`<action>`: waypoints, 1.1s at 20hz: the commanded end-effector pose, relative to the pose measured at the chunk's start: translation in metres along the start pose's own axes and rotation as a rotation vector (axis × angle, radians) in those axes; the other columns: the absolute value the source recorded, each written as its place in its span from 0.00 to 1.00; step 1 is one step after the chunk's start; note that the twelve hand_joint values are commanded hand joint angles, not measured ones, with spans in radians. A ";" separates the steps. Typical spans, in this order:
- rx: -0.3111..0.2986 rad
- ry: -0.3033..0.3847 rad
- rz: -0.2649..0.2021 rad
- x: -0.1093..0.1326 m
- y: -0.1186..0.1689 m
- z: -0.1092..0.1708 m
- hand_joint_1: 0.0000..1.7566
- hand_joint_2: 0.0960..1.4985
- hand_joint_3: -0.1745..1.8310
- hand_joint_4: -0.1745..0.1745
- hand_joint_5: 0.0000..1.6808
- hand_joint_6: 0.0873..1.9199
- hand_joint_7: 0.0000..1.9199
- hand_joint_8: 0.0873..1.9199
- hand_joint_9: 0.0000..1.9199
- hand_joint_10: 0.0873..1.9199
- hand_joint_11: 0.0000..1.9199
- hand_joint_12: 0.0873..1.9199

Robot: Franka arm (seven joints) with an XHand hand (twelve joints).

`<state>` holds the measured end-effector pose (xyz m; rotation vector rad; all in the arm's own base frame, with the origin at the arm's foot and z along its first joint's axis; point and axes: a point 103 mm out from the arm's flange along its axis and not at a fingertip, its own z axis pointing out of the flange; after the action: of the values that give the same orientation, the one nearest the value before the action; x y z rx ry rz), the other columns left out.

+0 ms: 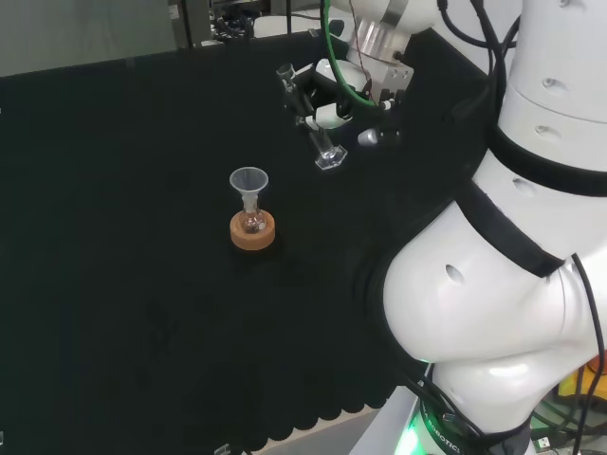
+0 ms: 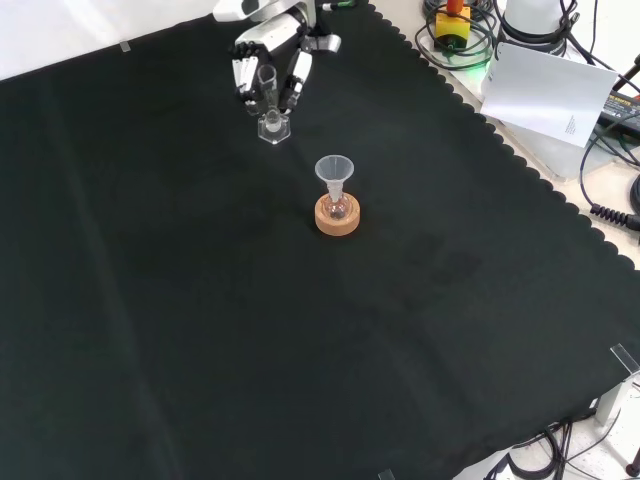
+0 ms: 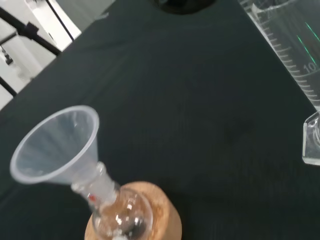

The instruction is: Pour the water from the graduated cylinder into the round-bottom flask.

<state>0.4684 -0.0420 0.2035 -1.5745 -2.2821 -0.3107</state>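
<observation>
Now we curl the hand (image 2: 268, 62) round the graduated cylinder (image 2: 269, 98) mid-barrel | clear, brittle, slippery, top-heavy with water | funnel (image 2: 334, 170) on round-bottom flask (image 2: 337, 207) near.

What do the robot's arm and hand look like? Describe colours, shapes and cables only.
The arm is made of big, rounded, glossy white links with black bands at the joints. A silver metal collar sits at the wrist, where green and black cables run. The hand has white fingers with black segments and joints.
</observation>
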 end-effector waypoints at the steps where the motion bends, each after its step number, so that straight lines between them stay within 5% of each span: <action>1: 0.127 -0.045 0.030 0.020 -0.026 -0.003 0.72 0.72 0.09 0.00 0.59 0.49 0.53 0.48 0.78 0.00 0.63 0.39; 11: 0.417 -0.141 0.080 0.029 -0.045 0.006 0.72 0.71 0.09 0.00 0.59 0.48 0.54 0.47 0.78 0.00 0.63 0.38; 22: 0.581 -0.215 0.101 0.028 -0.055 0.010 0.72 0.71 0.09 0.00 0.60 0.47 0.54 0.46 0.79 0.00 0.63 0.38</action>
<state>0.4118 -0.0277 0.2053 -1.4496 -2.1852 0.3594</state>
